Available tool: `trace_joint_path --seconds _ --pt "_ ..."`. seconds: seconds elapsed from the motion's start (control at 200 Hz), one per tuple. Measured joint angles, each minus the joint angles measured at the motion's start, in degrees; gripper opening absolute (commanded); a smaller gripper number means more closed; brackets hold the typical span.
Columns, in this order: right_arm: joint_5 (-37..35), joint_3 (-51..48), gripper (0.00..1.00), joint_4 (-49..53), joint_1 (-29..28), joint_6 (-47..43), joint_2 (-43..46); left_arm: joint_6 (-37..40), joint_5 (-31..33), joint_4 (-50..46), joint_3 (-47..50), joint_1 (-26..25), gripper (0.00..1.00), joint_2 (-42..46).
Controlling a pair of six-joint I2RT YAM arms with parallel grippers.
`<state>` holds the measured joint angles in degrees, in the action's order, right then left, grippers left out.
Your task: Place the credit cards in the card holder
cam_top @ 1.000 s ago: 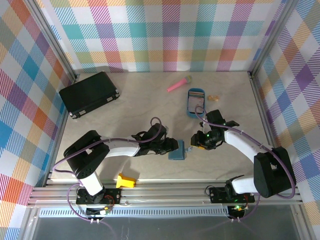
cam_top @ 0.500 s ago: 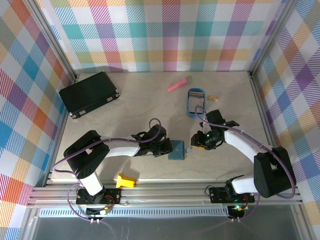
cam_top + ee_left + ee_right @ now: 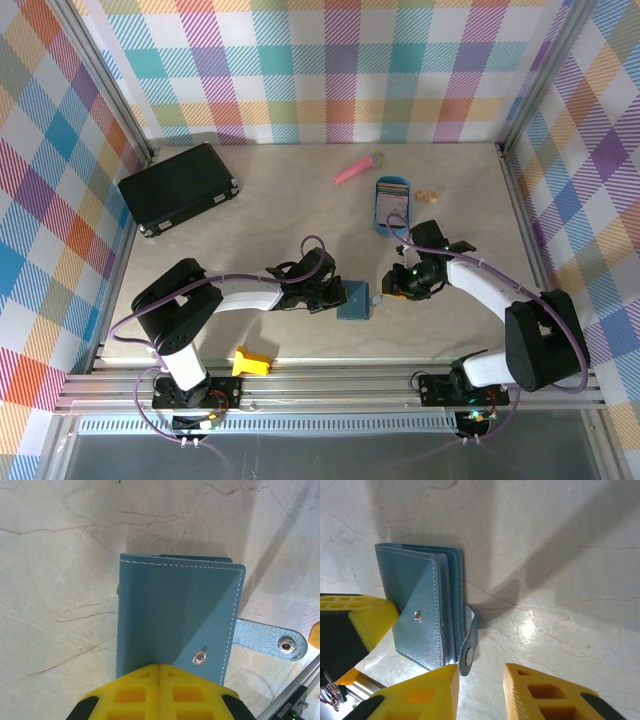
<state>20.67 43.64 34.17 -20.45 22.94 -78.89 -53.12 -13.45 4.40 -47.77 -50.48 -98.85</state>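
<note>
Card holder, teal and folded shut, lies flat on the tabletop toward the front, between the two arms. Its snap tab hangs loose at one side. The left end effector is pressed together, its tips against the holder's edge. The right end effector is spread, just beside the tab.

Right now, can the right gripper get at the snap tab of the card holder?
Probably yes. The snap tab sticks out, uncovered, just ahead of the open right gripper; the left gripper touches the card holder at its opposite edge.
</note>
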Motion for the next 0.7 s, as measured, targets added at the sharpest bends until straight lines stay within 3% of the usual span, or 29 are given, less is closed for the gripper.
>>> trace_joint_path --seconds 0.515,0.695 --pt "2.56 0.02 0.26 -1.07 -1.03 -1.18 -0.94 0.02 -0.13 0.02 -0.02 0.0 0.07 -0.09" --pt "3.45 0.09 0.18 -1.75 -1.03 -1.18 -2.21 0.02 -0.15 0.04 -0.02 0.0 0.07 -0.11"
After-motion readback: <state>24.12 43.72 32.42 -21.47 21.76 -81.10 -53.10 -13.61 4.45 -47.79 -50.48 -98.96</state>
